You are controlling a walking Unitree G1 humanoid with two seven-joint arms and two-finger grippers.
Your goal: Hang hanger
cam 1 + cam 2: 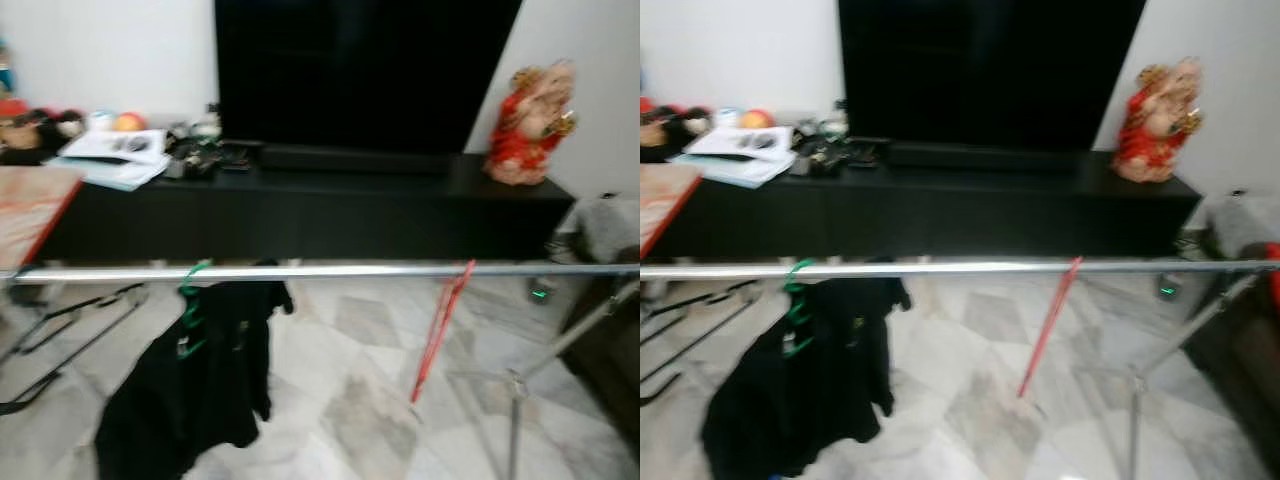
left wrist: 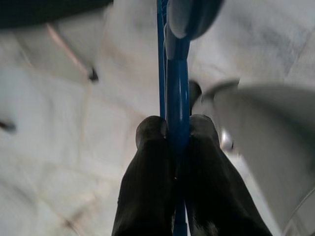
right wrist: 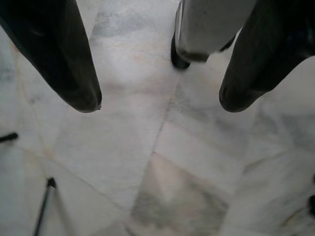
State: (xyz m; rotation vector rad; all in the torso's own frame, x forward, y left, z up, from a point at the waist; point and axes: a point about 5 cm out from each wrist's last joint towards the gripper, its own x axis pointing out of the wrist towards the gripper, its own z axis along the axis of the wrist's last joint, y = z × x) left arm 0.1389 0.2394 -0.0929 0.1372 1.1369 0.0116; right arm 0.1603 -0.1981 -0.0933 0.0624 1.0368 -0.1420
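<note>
The left gripper (image 2: 177,130) has its jaws clamped on a blue hanger (image 2: 176,88), whose bar runs straight out along the fingers and away from the wrist, above the marble floor (image 2: 59,147). The right gripper (image 3: 160,103) hangs over the same floor with its jaws wide apart and nothing between them.

Ahead, one silver rail (image 1: 320,271) runs level across the head views. Hangers are on it, among them a green one (image 1: 190,300) carrying a black garment (image 1: 190,380) towards the left, and a bare red one (image 1: 440,325) seen edge-on, slanting down and leftward, right of the middle. Behind stands a long black cabinet (image 1: 300,215), with a dark screen (image 1: 360,75), one red and gold figurine (image 1: 530,125), and what seem to be papers (image 1: 110,155) among blurred clutter.
</note>
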